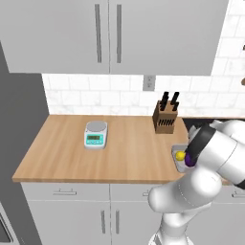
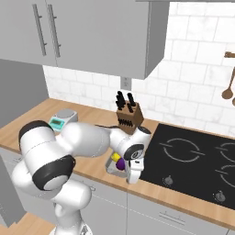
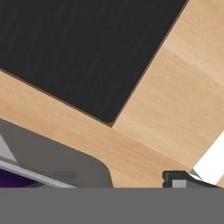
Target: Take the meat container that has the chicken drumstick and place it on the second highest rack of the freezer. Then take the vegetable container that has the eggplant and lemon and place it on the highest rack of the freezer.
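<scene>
The vegetable container point(image 2: 110, 167) is a shallow grey tray at the counter's front edge, beside the cooktop. It holds the yellow lemon point(image 2: 114, 157) and the purple eggplant point(image 2: 120, 164). In the left base view the container point(image 1: 176, 154), the lemon point(image 1: 180, 155) and the eggplant point(image 1: 190, 161) peek out from behind my arm. My gripper point(image 2: 132, 178) points down at the container's cooktop-side corner, jaws apart. In the hand view the gripper point(image 3: 118, 178) has the container's rounded corner point(image 3: 65, 157) on one side, and a sliver of eggplant point(image 3: 13, 180) shows. The meat container, drumstick and freezer are out of view.
A black cooktop point(image 2: 193, 160) lies right of the container. A knife block point(image 1: 165, 117) stands at the back of the wooden counter point(image 1: 72, 153), and a small kitchen scale point(image 1: 96, 134) sits to the left. Wall cabinets point(image 1: 110, 33) hang overhead.
</scene>
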### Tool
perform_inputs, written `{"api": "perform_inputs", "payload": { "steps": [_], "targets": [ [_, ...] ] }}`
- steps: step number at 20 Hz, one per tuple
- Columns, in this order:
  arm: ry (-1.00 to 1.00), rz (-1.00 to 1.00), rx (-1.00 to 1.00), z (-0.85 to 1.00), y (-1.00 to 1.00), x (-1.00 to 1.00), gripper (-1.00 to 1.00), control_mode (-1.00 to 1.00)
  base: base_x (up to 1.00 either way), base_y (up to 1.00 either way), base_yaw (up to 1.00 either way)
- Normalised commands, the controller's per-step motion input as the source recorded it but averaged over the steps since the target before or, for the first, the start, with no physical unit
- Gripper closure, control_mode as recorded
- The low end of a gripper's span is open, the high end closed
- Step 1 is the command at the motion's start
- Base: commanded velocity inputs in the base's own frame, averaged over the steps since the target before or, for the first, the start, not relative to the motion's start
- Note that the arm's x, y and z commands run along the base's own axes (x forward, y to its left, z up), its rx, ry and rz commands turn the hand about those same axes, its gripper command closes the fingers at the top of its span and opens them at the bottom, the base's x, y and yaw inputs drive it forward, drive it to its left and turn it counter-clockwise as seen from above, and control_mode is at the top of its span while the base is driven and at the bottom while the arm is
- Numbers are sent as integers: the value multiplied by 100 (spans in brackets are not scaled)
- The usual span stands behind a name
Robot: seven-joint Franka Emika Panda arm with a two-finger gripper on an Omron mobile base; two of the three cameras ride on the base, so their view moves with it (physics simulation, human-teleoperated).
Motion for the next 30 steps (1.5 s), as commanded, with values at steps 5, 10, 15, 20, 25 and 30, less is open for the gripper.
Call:
{"api": "perform_inputs", "payload": {
  "steps": [5,10,15,20,25,30],
  "targets": [
    [0,0,0,-65,53,10,100,-100,0,0,0],
    [0,0,0,-62,30,2,100,-100,0,0,0],
    [-9,0,0,-13,17,-7,100,-100,0,0,0],
    [-22,0,0,26,25,-31,100,-100,0,0,0],
    [-18,1,-4,42,32,-50,100,-100,0,0,0],
    [-4,2,-6,88,23,-47,100,-100,0,0,0]
  ]
}}
